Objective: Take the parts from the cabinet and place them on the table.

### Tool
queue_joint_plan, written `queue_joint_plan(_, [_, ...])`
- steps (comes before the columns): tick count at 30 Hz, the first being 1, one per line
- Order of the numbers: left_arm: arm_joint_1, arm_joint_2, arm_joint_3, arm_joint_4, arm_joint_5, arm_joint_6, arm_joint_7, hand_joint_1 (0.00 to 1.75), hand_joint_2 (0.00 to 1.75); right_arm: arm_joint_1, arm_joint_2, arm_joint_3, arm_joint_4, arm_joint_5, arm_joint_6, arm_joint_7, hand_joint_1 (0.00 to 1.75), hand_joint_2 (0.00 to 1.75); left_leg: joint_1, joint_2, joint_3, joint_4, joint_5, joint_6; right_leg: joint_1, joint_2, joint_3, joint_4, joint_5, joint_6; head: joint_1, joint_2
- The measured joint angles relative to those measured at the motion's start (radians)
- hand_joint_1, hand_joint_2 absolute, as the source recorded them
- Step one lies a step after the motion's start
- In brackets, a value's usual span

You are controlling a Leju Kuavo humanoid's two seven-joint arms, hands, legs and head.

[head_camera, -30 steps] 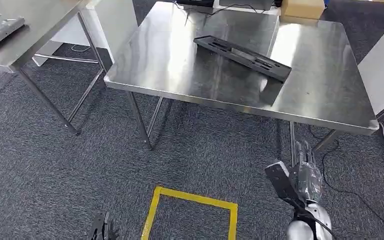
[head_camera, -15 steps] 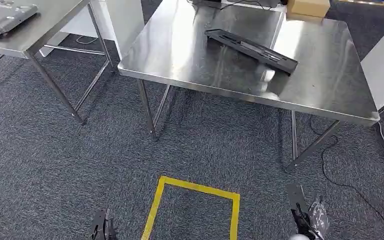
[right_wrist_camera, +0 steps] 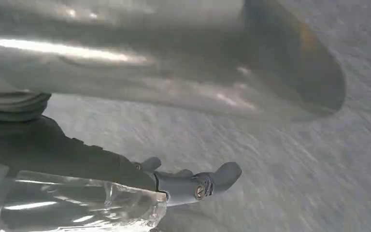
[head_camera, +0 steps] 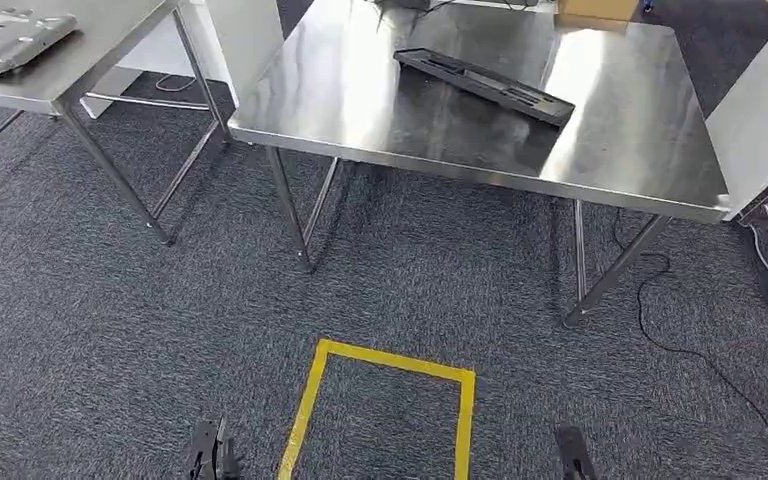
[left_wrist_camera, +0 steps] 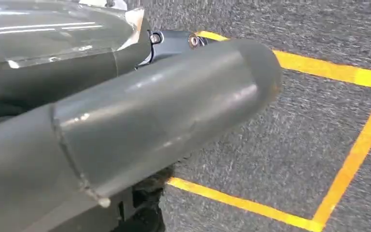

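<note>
Right hand [right_wrist_camera: 125,159] dropped low, fingers' state unclear on both hands, black part [head_camera: 483,86] on table [head_camera: 360,120]

Bright, even overhead light. The steel surface [head_camera: 380,110] throws broad white glare patches and mirrors the black part [head_camera: 483,86] as a dark reflection beneath it. Soft shadows lie under the surface on the carpet [head_camera: 110,330]. The right wrist view is motion-smeared; the left wrist view's near thumb [left_wrist_camera: 140,121] is soft.
</note>
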Motion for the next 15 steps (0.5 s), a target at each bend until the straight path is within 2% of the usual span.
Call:
queue_joint_plan(1, [-0.003,-0.001,0.0,0.0,-0.001,-0.002,0.0,0.0,0.0,0.008,0.002,-0.004,0.005,-0.003,0.008,0.004,0.0,0.0,-0.003,-0.002,0.03,-0.051,-0.035,0.005,0.005,0.0,-0.009,0.005,0.004,0.006,-0.001,0.0])
queue_joint_plan(2, [-0.003,-0.001,0.0,0.0,-0.002,-0.002,0.0,0.0,0.0,0.012,0.005,-0.005,0.011,-0.003,0.019,0.008,0.0,0.0,-0.009,-0.005,0.019,-0.041,-0.017,0.019,0.006,0.001,-0.011,0.007,0.008,0.012,0.001,0.0])
queue_joint_plan(4, [-0.003,-0.001,0.0,0.0,-0.007,-0.004,0.0,0.0,0.0,0.017,0.009,-0.008,0.022,-0.006,0.051,0.014,0.0,0.0,-0.013,-0.005,0.012,-0.046,-0.018,0.026,0.007,0.001,-0.014,0.007,0.018,0.027,0.0,0.0])
queue_joint_plan(5, [-0.003,-0.002,-0.001,0.0,-0.008,-0.005,0.0,0.0,0.0,0.022,0.01,-0.013,0.025,-0.015,0.066,0.014,0.0,0.0,-0.013,-0.005,0.008,-0.05,-0.009,0.037,0.009,0.002,-0.016,0.004,0.024,0.036,0.001,0.0])
queue_joint_plan(6, [-0.004,-0.005,-0.001,0.0,-0.008,-0.006,0.0,0.0,0.0,0.026,0.011,-0.021,0.029,-0.024,0.079,0.011,0.0,0.0,-0.004,-0.001,0.001,-0.056,0.003,0.05,0.003,0.003,-0.025,0.014,0.019,0.039,0.0,0.0])
queue_joint_plan(7, [-0.005,-0.004,-0.001,0.0,-0.01,-0.007,-0.001,0.0,0.0,0.03,0.014,-0.027,0.033,-0.027,0.092,0.01,0.0,0.0,-0.006,-0.001,-0.01,-0.056,0.012,0.059,0.004,0.005,-0.047,0.047,-0.017,0.036,0.005,0.0])
queue_joint_plan(8, [-0.005,-0.004,-0.002,0.0,-0.011,-0.011,-0.002,0.0,0.0,0.032,0.017,-0.033,0.036,-0.023,0.105,0.008,0.0,0.0,-0.007,-0.001,-0.021,-0.055,0.021,0.064,0.002,0.005,-0.075,0.116,-0.064,0.031,0.012,0.0])
queue_joint_plan(9, [-0.005,-0.004,-0.002,0.0,-0.013,-0.013,-0.002,0.0,0.0,0.033,0.018,-0.037,0.039,-0.009,0.119,0.011,0.0,0.0,-0.007,0.001,-0.033,-0.055,0.03,0.064,0.002,0.005,-0.107,0.205,-0.108,0.028,0.013,0.0])
queue_joint_plan(10, [-0.005,-0.004,-0.003,0.0,-0.019,-0.013,-0.002,0.0,0.0,0.035,0.022,-0.036,0.042,0.01,0.137,0.019,0.0,0.0,-0.008,0.002,-0.045,-0.054,0.038,0.064,0.002,0.005,-0.133,0.282,-0.141,0.029,0.012,0.0])
queue_joint_plan(11, [-0.005,-0.004,-0.005,0.0,-0.02,-0.013,-0.002,0.0,0.0,0.037,0.026,-0.036,0.045,0.022,0.154,0.027,0.0,0.0,-0.008,0.004,-0.056,-0.053,0.046,0.063,0.002,0.005,-0.141,0.327,-0.159,0.034,0.014,0.0])
queue_joint_plan(12, [-0.005,-0.004,-0.006,0.0,-0.02,-0.013,-0.001,0.0,0.0,0.039,0.031,-0.036,0.048,0.024,0.167,0.032,0.0,0.0,-0.008,0.004,-0.065,-0.053,0.053,0.062,0.002,0.005,-0.123,0.319,-0.158,0.041,0.013,0.0])
queue_joint_plan(13, [-0.005,-0.004,-0.007,0.0,-0.021,-0.013,-0.001,0.0,0.0,0.041,0.036,-0.036,0.049,0.024,0.177,0.033,0.0,0.0,-0.008,0.004,-0.073,-0.053,0.061,0.059,0.002,0.005,-0.076,0.26,-0.143,0.048,0.014,0.0])
queue_joint_plan(14, [-0.005,-0.005,-0.008,0.0,-0.021,-0.013,-0.001,0.0,0.0,0.041,0.04,-0.036,0.05,0.024,0.18,0.034,0.0,0.0,-0.008,0.004,-0.08,-0.053,0.068,0.056,0.002,0.005,-0.009,0.158,-0.118,0.054,0.014,0.0])
queue_joint_plan(15, [-0.006,-0.005,-0.009,0.0,-0.021,-0.013,-0.001,0.0,0.0,0.039,0.043,-0.036,0.051,0.024,0.183,0.034,0.0,0.0,-0.008,0.004,-0.084,-0.053,0.074,0.052,0.002,0.005,0.065,0.047,-0.094,0.055,0.014,0.0])
